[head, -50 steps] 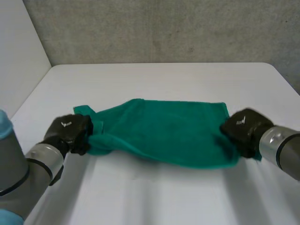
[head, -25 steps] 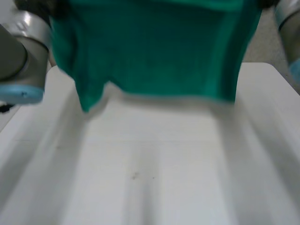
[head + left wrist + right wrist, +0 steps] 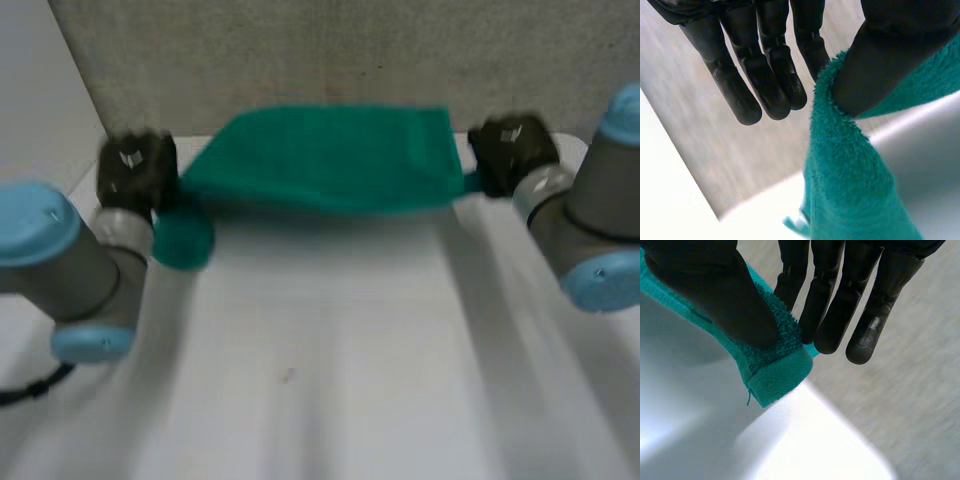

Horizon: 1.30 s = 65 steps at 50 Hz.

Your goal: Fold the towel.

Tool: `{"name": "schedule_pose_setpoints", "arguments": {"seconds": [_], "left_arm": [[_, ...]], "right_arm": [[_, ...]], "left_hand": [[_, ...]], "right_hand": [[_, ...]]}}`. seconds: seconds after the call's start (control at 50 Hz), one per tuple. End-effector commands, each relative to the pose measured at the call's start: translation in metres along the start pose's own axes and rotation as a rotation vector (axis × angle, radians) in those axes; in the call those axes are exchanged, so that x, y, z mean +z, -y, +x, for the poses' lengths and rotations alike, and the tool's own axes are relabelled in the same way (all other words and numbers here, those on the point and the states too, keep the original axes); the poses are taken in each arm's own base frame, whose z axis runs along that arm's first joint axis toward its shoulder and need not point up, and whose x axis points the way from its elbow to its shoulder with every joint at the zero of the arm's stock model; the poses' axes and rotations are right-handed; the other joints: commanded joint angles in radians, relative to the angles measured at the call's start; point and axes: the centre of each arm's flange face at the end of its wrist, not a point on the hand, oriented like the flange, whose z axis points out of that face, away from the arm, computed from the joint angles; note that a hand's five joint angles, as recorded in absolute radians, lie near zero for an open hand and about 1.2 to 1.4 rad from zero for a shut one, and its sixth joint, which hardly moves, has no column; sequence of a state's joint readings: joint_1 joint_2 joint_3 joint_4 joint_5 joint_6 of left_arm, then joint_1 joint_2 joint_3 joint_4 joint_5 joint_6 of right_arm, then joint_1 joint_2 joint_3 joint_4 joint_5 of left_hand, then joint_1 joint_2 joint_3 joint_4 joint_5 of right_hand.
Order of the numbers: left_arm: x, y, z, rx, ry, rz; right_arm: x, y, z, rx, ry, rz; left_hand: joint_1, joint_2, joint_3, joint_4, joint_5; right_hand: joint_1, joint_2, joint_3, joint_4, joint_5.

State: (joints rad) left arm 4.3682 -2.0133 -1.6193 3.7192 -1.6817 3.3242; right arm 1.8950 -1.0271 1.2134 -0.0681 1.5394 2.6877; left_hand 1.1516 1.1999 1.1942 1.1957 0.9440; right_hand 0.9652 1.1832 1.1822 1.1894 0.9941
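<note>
Hanging towel (image 3: 325,160) pinched between left hand (image 3: 135,170), right hand (image 3: 508,148).

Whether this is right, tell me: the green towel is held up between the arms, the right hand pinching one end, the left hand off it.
One thing is wrong: the left hand is not off the towel. The left wrist view shows its thumb pinching the cloth against its fingers. The right hand pinches the other end.
</note>
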Motion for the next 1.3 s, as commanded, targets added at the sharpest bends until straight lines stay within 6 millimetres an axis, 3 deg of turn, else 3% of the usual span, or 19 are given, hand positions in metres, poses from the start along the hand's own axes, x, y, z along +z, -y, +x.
{"name": "schedule_pose_setpoints", "arguments": {"seconds": [0.02,0.04,0.08,0.1,0.14,0.16,0.2,0.24,0.28,0.3,0.38,0.56,0.64,0.8,1.1,1.3], "left_arm": [[-0.046,-0.050,0.008,0.037,-0.058,-0.259],[-0.046,-0.050,0.008,0.037,-0.058,-0.260],[-0.079,-0.059,0.016,0.054,-0.122,-0.418],[-0.085,-0.059,0.017,0.060,-0.134,-0.445],[-0.096,-0.056,0.020,0.066,-0.159,-0.484],[-0.105,-0.052,0.021,0.072,-0.177,-0.516],[-0.111,-0.047,0.021,0.078,-0.189,-0.534],[-0.113,-0.035,0.019,0.077,-0.193,-0.523],[-0.112,-0.029,0.018,0.074,-0.191,-0.508],[-0.105,-0.014,0.014,0.061,-0.182,-0.454],[-0.089,0.005,0.005,0.037,-0.174,-0.378],[-0.055,0.012,-0.028,0.001,-0.151,-0.324],[-0.044,0.008,-0.034,-0.002,-0.172,-0.321],[-0.014,-0.023,-0.043,0.124,-0.216,-0.396],[-0.017,-0.063,-0.056,0.139,-0.230,-0.573],[-0.010,-0.071,-0.058,0.136,-0.213,-0.540]], "right_arm": [[-0.006,-0.040,-0.014,0.009,0.065,-0.171],[-0.006,-0.040,-0.014,0.009,0.065,-0.171],[-0.012,-0.047,-0.017,0.010,0.084,-0.206],[-0.015,-0.048,-0.017,0.008,0.087,-0.213],[-0.024,-0.048,-0.017,-0.002,0.095,-0.225],[-0.027,-0.046,-0.017,-0.004,0.098,-0.223],[-0.034,-0.044,-0.017,-0.003,0.106,-0.221],[-0.039,-0.045,-0.018,-0.004,0.110,-0.222],[-0.043,-0.049,-0.020,-0.002,0.116,-0.235],[-0.044,-0.050,-0.021,-0.003,0.121,-0.237],[-0.046,-0.062,-0.019,0.001,0.130,-0.256],[-0.047,-0.082,-0.005,-0.055,0.106,-0.308],[-0.045,-0.086,-0.001,-0.061,0.091,-0.303],[-0.044,-0.088,-0.001,-0.062,0.089,-0.299],[-0.038,-0.091,0.013,-0.057,0.048,-0.302],[-0.038,-0.092,0.011,-0.063,0.055,-0.307]], "left_hand": [[0.245,0.196,0.202,0.201,0.278],[0.245,0.196,0.202,0.201,0.278],[0.172,0.124,0.130,0.128,0.205],[0.096,0.048,0.053,0.052,0.129],[-0.089,-0.137,-0.131,-0.133,-0.056],[-0.313,-0.362,-0.356,-0.357,-0.280],[-0.549,-0.598,-0.592,-0.593,-0.516],[-0.732,-0.780,-0.774,-0.776,-0.699],[-0.756,-0.804,-0.798,-0.800,-0.723],[-0.803,-0.851,-0.845,-0.847,-0.769],[-0.926,-0.974,-0.969,-0.970,-0.893],[-0.891,-0.939,-0.934,-0.935,-0.858],[-0.838,-0.887,-0.881,-0.882,-0.805],[-0.677,-0.725,-0.720,-0.721,-0.644],[-0.548,-0.596,-0.590,-0.592,-0.515],[-0.451,-0.499,-0.493,-0.495,-0.418]], "right_hand": [[0.431,0.213,0.214,0.207,0.228],[0.431,0.213,0.214,0.207,0.228],[0.431,0.213,0.214,0.207,0.228],[0.431,0.213,0.214,0.207,0.228],[0.431,0.213,0.214,0.207,0.228],[0.431,0.213,0.214,0.207,0.228],[0.431,0.213,0.214,0.207,0.228],[0.431,0.213,0.214,0.207,0.228],[0.431,0.213,0.214,0.207,0.228],[0.431,0.213,0.214,0.207,0.228],[0.431,0.213,0.214,0.207,0.228],[0.431,0.213,0.214,0.207,0.228],[0.431,0.213,0.214,0.207,0.228],[0.431,0.213,0.214,0.207,0.228],[0.431,0.213,0.214,0.207,0.228],[0.431,0.213,0.214,0.207,0.228]]}}
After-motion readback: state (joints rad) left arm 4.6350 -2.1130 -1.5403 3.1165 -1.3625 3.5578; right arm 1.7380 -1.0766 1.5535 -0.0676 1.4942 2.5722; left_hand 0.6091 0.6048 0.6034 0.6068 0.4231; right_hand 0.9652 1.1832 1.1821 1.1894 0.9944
